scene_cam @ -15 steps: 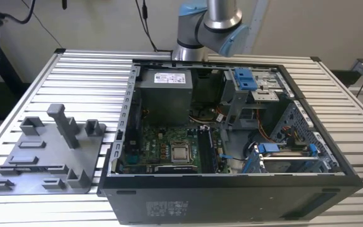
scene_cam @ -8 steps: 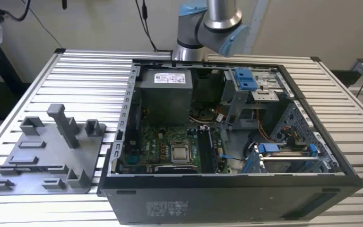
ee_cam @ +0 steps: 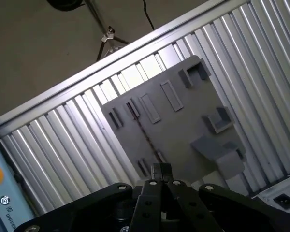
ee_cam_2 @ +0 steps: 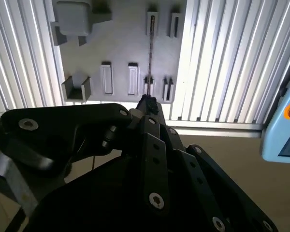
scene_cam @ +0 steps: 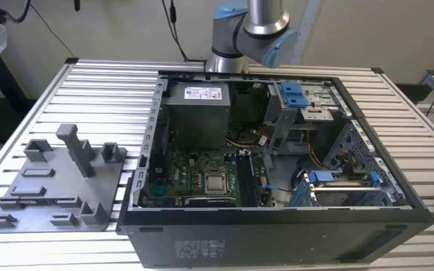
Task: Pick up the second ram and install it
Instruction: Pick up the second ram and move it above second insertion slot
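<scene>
Approach to the pick-up, I judge — the gripper (ee_cam_2: pixel 148 103), fingers together and empty, hangs well above the memory stick (ee_cam_2: pixel 150 53) standing on edge in the grey plate (ee_cam_2: pixel 121 43) — and grasping it calls for parted fingers squared to that thin edge.

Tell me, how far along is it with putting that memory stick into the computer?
Nothing looks done yet. The memory stick stands on edge in the grey holder plate. The pincer hangs above it, closed and empty. The stick is not yet lifted or fitted into the open computer.
</scene>
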Controlling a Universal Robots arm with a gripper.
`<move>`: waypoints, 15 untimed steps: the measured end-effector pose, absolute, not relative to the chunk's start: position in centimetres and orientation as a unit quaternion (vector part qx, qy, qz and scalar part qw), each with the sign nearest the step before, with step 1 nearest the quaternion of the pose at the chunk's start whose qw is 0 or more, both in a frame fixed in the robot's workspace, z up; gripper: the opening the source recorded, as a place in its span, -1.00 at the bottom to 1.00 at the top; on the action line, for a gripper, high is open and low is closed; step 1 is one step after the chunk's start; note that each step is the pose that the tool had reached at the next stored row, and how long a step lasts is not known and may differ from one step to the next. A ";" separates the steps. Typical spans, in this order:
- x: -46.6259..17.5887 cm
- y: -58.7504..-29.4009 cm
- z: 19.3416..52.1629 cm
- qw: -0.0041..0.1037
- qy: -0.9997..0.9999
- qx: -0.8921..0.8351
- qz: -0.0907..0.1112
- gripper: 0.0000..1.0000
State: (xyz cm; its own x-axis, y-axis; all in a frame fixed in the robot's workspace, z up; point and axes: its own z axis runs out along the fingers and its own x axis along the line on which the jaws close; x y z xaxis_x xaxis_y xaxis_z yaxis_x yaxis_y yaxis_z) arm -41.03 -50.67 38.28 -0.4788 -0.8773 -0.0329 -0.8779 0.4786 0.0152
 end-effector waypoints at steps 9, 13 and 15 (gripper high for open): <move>-41.0 -50.7 38.1 0.009 0.825 -0.565 0.016 -0.79; -41.0 -50.7 38.0 0.010 0.814 -0.580 0.019 -0.79; -41.0 -50.7 38.0 0.010 0.810 -0.587 0.020 -0.79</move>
State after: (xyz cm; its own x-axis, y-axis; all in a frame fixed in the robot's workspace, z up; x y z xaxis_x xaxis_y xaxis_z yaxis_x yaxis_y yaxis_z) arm -41.03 -50.67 37.97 -0.3116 -0.9494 -0.0401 -0.9502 0.3109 0.0210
